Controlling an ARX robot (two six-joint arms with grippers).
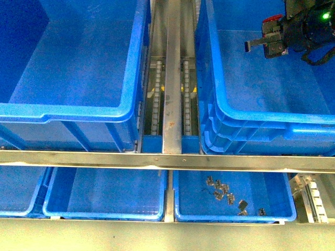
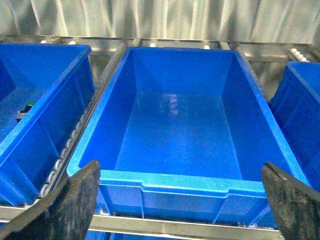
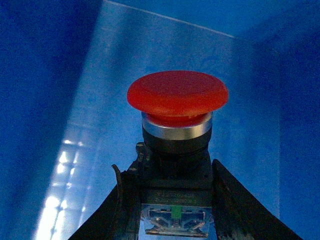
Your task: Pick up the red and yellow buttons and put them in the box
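Observation:
A red button (image 1: 272, 22) with a mushroom cap hangs at the far right of the front view, held by my right gripper (image 1: 269, 42) over the inside of a deep blue box (image 1: 261, 116). In the right wrist view the red button (image 3: 177, 95) stands cap-outward, and my right gripper (image 3: 167, 172) is shut on its black switch body, with the box's blue floor (image 3: 75, 125) behind. My left gripper (image 2: 185, 210) is open and holds nothing; it faces another deep blue bin (image 2: 175, 177) whose visible floor is bare. No yellow button shows.
A second large blue bin (image 1: 78, 111) sits at the left, beyond a metal roller rail (image 1: 171, 78). Below a steel bar lie shallow blue trays, one (image 1: 233, 213) holding several small metal parts. A green-capped button (image 2: 27, 106) lies in a neighbouring bin.

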